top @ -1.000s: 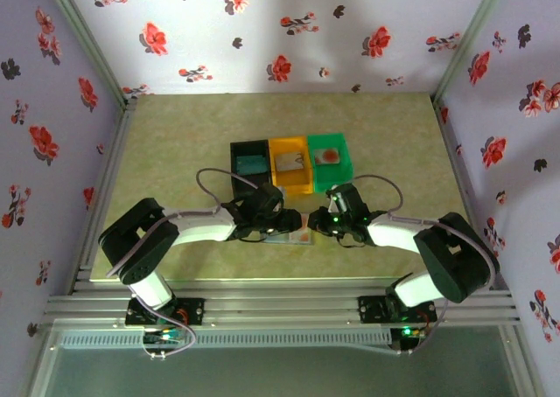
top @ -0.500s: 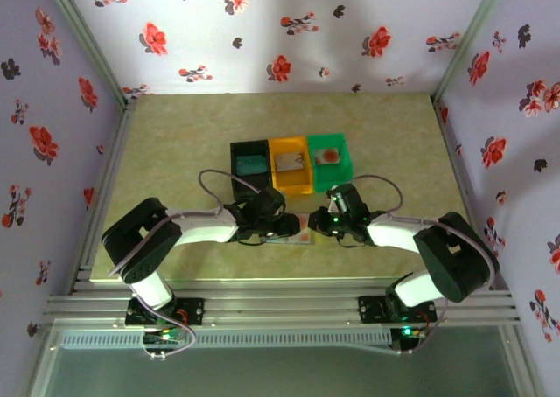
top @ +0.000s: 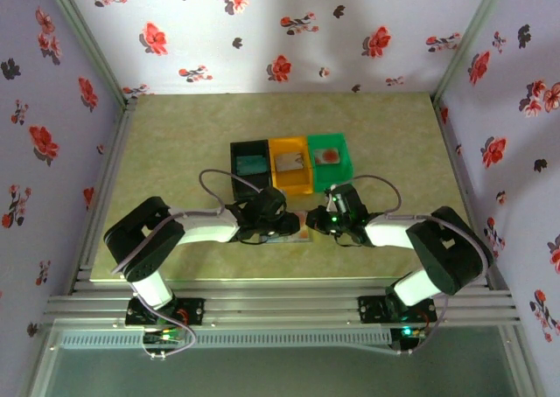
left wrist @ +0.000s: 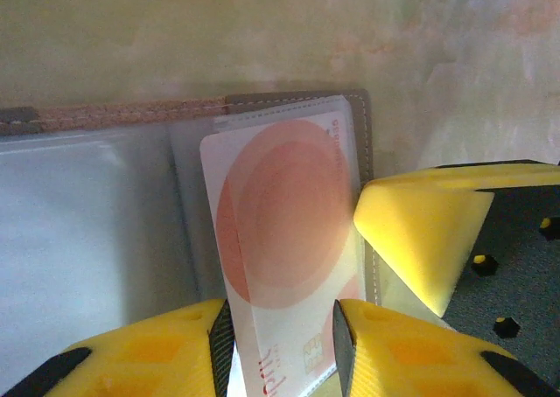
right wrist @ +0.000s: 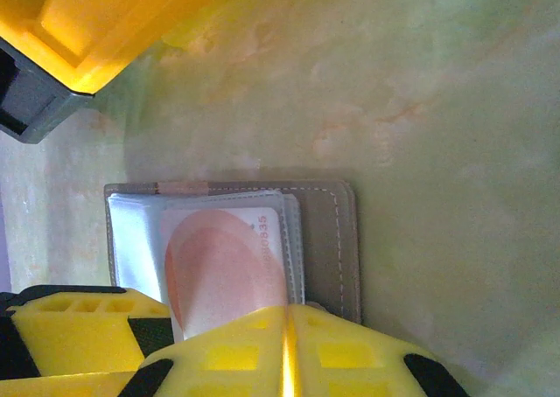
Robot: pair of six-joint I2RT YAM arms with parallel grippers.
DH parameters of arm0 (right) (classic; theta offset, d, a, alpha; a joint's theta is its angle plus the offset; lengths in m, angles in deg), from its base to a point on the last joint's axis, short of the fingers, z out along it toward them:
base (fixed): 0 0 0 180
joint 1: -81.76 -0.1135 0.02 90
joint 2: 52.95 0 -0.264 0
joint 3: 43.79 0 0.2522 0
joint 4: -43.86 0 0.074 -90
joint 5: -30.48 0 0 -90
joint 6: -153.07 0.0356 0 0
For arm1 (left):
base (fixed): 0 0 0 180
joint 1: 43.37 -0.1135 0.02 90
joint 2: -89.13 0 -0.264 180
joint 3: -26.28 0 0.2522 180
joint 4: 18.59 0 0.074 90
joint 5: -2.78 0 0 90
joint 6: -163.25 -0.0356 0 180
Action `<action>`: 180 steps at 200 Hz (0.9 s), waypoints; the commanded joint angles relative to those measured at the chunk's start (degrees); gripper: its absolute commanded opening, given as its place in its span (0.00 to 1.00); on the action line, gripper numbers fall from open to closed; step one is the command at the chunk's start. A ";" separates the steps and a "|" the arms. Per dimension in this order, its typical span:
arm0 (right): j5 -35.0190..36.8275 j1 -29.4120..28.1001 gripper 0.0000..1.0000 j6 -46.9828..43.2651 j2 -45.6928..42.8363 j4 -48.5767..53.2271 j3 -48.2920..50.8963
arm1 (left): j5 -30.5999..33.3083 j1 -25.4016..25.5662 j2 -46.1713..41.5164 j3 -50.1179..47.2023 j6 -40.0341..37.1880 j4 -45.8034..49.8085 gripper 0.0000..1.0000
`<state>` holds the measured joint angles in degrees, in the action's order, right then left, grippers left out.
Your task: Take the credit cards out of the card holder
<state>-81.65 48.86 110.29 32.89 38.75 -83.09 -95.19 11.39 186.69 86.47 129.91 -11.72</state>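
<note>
Btwn L hand (left wrist: 280,334) pads (left wrist: 220,346), credit card (left wrist: 284,222) atop card holder (left wrist: 96,231); R hand (right wrist: 287,344) closed.

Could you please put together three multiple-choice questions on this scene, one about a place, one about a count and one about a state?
1. Where does the card holder lie?
A. Inside the black bin
B. On the table, on the arms' side of the bins
C. On top of the green bin

2. How many plastic bins stand in the row?
A. Three
B. Two
C. Five

3. How do the right gripper jaws stand?
A. Wide open
B. Shut on a bin's wall
C. Shut, fingers together

Answers:
1 B: the top view shows it flat on the table between the bins and the arm bases.
2 A: black, orange and green stand side by side.
3 C: in the right wrist view the yellow fingers meet with no gap.
</note>
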 commanded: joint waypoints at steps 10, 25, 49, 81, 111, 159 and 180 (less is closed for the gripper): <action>1.05 -0.32 0.12 1.10 2.15 3.43 2.66 | 0.85 0.34 0.97 0.06 0.06 -1.89 0.38; 1.03 -0.32 0.12 1.21 2.31 3.00 2.87 | 0.94 0.34 0.80 -0.11 0.16 -2.14 0.30; 0.79 -0.26 0.12 1.41 2.47 2.32 3.30 | 1.35 0.34 0.32 -0.63 0.44 -2.52 0.23; 0.23 -0.30 0.12 1.94 2.98 1.02 3.56 | 2.21 0.26 -0.43 -2.06 1.38 -4.69 0.20; -0.38 -0.32 0.12 2.52 4.02 -0.25 3.66 | 2.84 0.26 -1.09 -3.43 2.37 -7.52 0.09; -0.19 -0.32 0.12 2.88 4.94 -0.90 3.92 | 5.35 -0.01 -4.49 -5.90 2.84 -9.01 0.03; -0.17 -0.32 0.11 3.05 5.11 -1.25 4.01 | 6.60 -0.09 -6.07 -6.78 2.77 -9.12 0.00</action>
<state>-82.63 48.99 112.74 35.08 31.51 -81.34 -91.69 11.35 183.00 81.07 132.54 -18.67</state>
